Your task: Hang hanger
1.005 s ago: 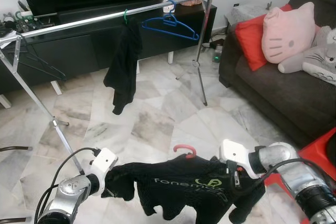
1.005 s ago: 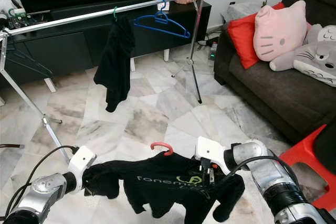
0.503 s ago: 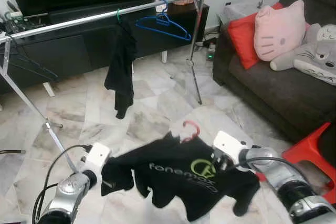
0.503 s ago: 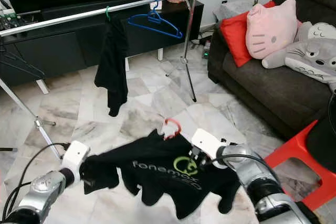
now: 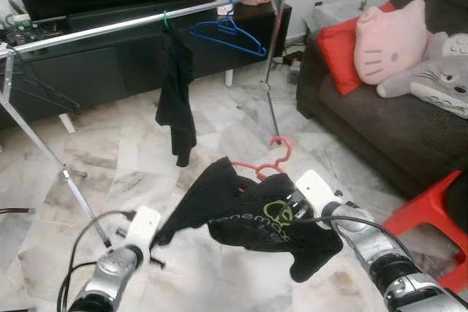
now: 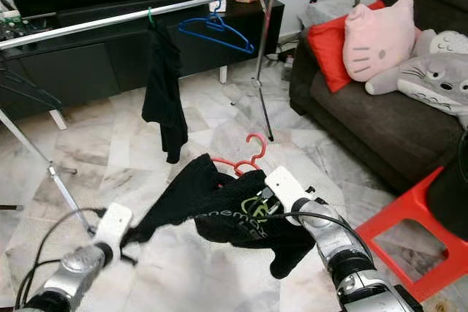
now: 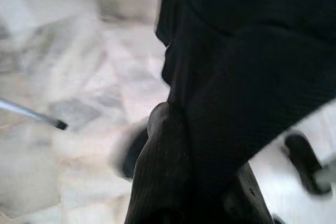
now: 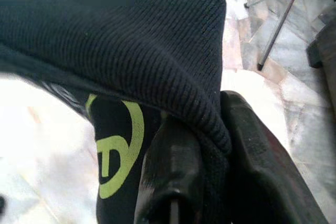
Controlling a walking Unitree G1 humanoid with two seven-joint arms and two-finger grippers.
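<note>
From the head views, a black shirt [image 5: 256, 213] on a red hanger [image 5: 269, 164] hangs between both arms, short of the rail [image 5: 146, 20]; wrist views show the left pincer [image 7: 205, 203] and right pincer [image 8: 210, 182] each clamped on its fabric.

A home living room: dark sofa [image 5: 380, 118] with plush cushions [image 5: 387, 38], TV cabinet [image 5: 110, 63], marble floor [image 5: 219, 144].

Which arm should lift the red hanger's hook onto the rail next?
Right. The right tool grips the black shirt just below the red hanger, nearer the rail; the left tool only pinches a trailing sleeve.
</note>
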